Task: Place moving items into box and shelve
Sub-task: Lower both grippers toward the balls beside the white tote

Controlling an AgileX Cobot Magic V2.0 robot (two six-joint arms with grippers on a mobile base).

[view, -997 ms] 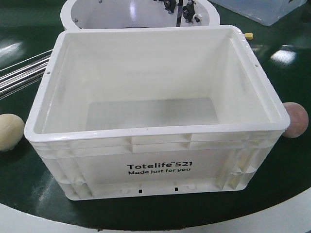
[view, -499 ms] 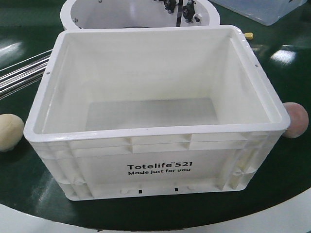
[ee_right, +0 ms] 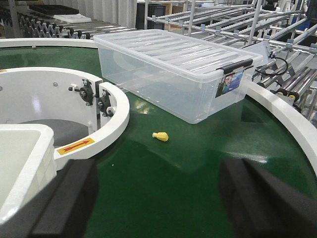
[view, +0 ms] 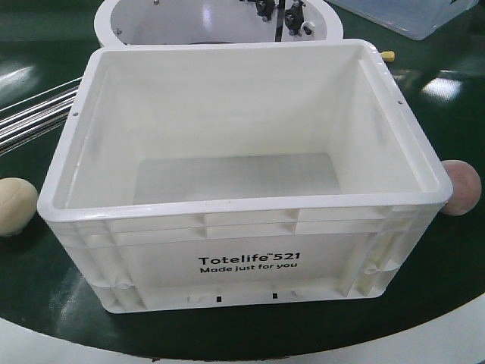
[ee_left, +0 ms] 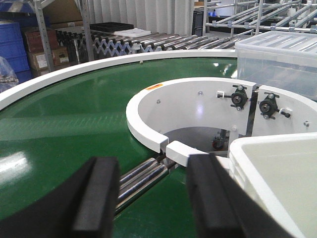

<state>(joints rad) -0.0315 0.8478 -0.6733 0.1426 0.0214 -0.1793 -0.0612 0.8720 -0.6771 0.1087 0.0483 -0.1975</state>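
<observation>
Box: a large white rectangular plastic tote [view: 151,262] with a ribbed rim stands open-topped on the dark green belt [view: 447,288], its printed side facing near.
Cream item: a pale yellow-cream soft ball [view: 15,206] lies on the belt outside the tote, just left of its near left corner.
Pink item: a dusty pink soft ball [view: 461,187] lies on the belt outside the tote, at its right wall and partly hidden by the rim.
Left gripper [ee_left: 153,198]: its black fingers are spread wide with nothing between them, back on the near side, pointing ahead past the tote's left side.
Right gripper [ee_right: 163,198]: fingers spread wide, holding nothing, back on the near side, pointing ahead past the tote's right side.
Far side: a white ring-shaped hub [view: 136,19], a clear lidded plastic bin [ee_right: 178,69] and a small yellow object [ee_right: 161,136].
</observation>
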